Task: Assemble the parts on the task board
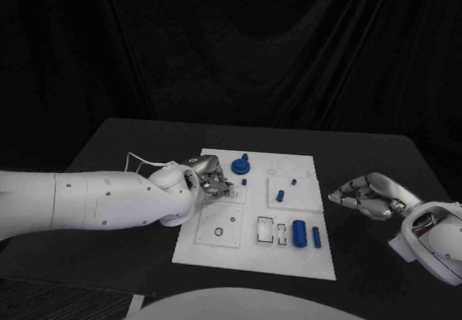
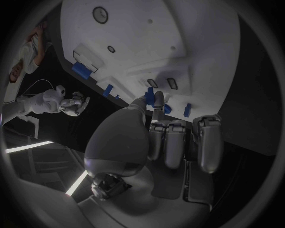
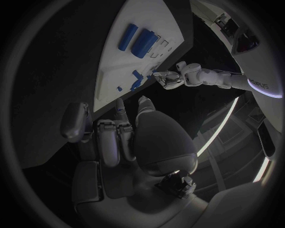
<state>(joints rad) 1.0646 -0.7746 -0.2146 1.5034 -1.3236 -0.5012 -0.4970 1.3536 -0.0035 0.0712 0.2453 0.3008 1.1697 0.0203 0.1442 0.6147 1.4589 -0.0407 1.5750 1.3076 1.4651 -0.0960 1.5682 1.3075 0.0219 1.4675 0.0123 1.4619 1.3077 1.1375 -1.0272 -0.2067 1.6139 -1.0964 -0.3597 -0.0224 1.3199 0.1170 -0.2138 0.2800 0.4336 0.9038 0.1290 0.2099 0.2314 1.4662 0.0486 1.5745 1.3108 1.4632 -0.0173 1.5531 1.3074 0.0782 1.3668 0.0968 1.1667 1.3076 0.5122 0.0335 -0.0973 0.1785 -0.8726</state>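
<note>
The white task board (image 1: 249, 244) lies mid-table. My left hand (image 1: 210, 178) hovers over its left edge, near the far end. In the left wrist view that hand (image 2: 169, 137) has most fingers curled in. Its thumb and one finger reach toward the board (image 2: 148, 42), with a small blue piece (image 2: 149, 94) right at their tips; I cannot tell whether it is pinched or stands behind them. A blue knob (image 1: 242, 164) and a small peg (image 1: 246, 182) stand beside the hand. My right hand (image 1: 365, 195) hangs over bare table right of the board, fingers curled in on nothing (image 3: 116, 135).
Two blue cylinders (image 1: 307, 235) lie on the board's near right part, next to rectangular slots (image 1: 272, 232). Two small blue pegs (image 1: 279, 196) (image 1: 294, 182) stand in the middle right. A round hole (image 1: 218, 232) is at the near left. Black table surrounds the board.
</note>
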